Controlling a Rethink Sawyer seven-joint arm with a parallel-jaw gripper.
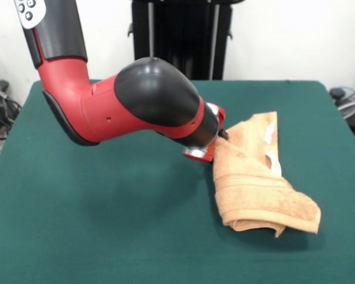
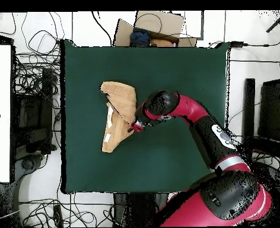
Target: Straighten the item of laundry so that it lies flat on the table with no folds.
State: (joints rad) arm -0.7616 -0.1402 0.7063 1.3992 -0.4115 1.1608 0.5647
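My claw (image 1: 220,137) at the folded towel (image 1: 257,177) edge, grip unclear | table (image 1: 106,225) | best: pinch one layer, drag low outward.

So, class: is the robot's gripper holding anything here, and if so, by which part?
It cannot be told. The gripper meets the side edge of the folded towel, but the arm hides its tip, so a grasp is not visible.

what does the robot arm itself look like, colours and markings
The arm has glossy red shells with rounded black joint covers. A pale panel with dark round buttons sits on the upper black link. At the wrist there is a silver ring and a red end piece. No loose cables show on the arm. The gripper is hidden.
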